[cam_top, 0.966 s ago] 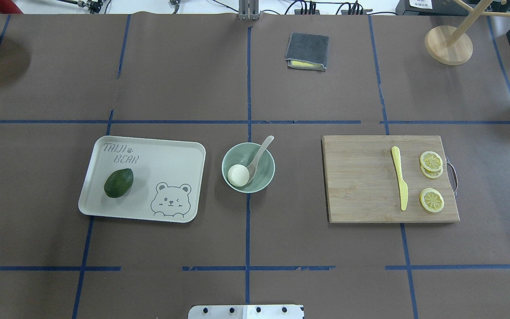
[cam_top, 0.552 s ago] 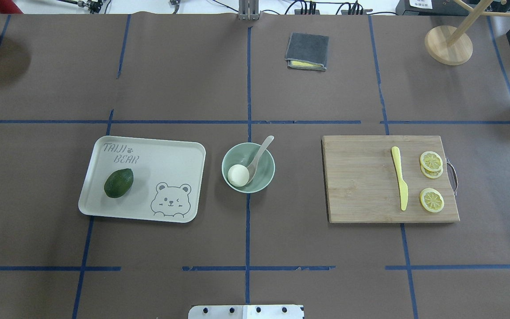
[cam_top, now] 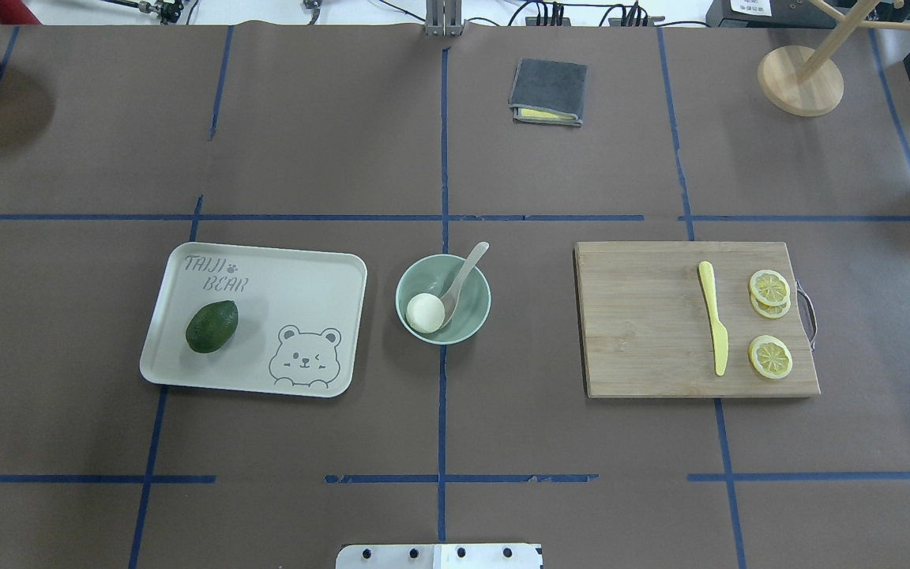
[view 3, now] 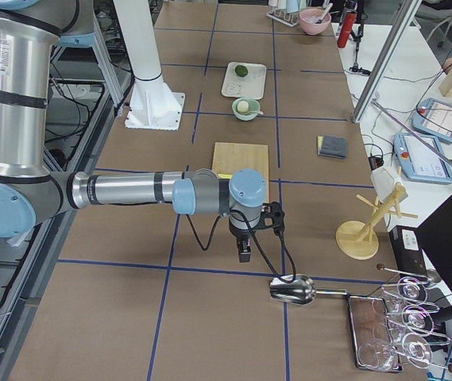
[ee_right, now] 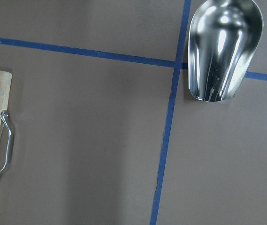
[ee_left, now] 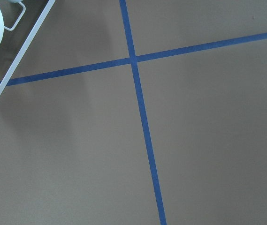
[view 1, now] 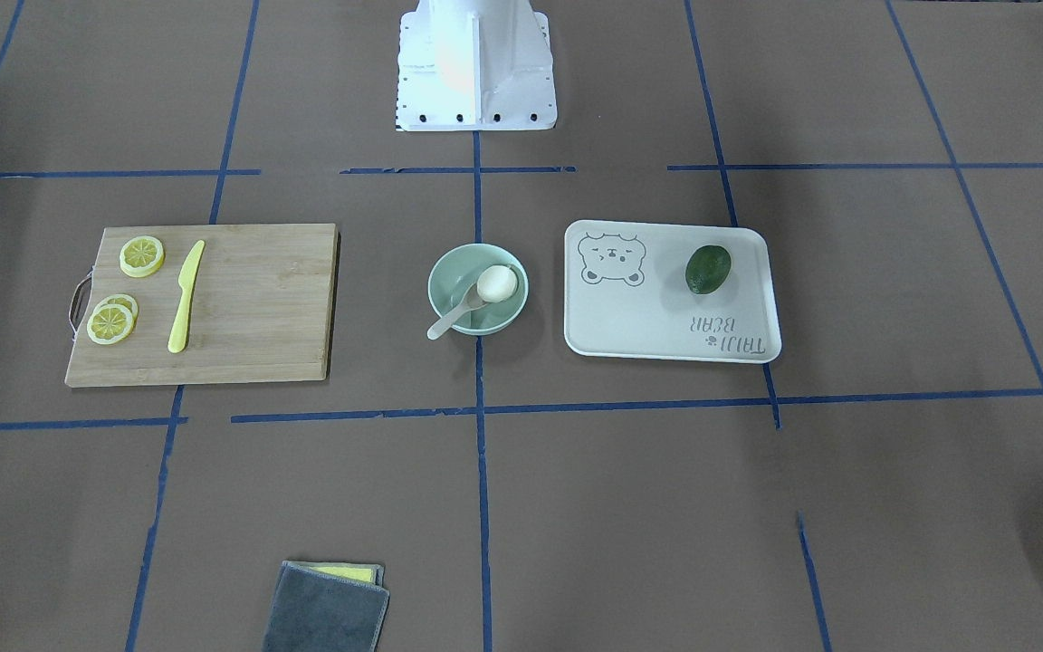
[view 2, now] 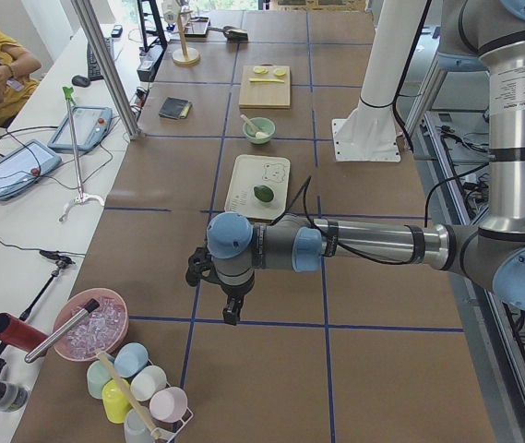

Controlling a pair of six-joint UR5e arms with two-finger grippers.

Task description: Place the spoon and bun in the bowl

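The pale mint-green bowl [cam_top: 476, 307] stands at the table's middle, also in the front-facing view [view 1: 447, 272]. The white round bun [cam_top: 426, 313] lies inside it, on the tray side. The cream spoon [cam_top: 467, 273] has its scoop in the bowl beside the bun and its handle leaning out over the far rim. My left gripper [view 2: 232, 309] hangs over bare table far to the left, my right gripper [view 3: 244, 252] far to the right near a metal scoop. Both show only in side views; I cannot tell whether they are open or shut.
A cream bear tray [cam_top: 305, 284] with a dark green avocado [cam_top: 212, 325] lies left of the bowl. A wooden cutting board [cam_top: 644, 324] with a yellow knife [cam_top: 713, 316] and lemon slices [cam_top: 769, 288] lies right. A grey cloth [cam_top: 548, 91] lies at the back. A metal scoop [ee_right: 225, 47] lies at the right end.
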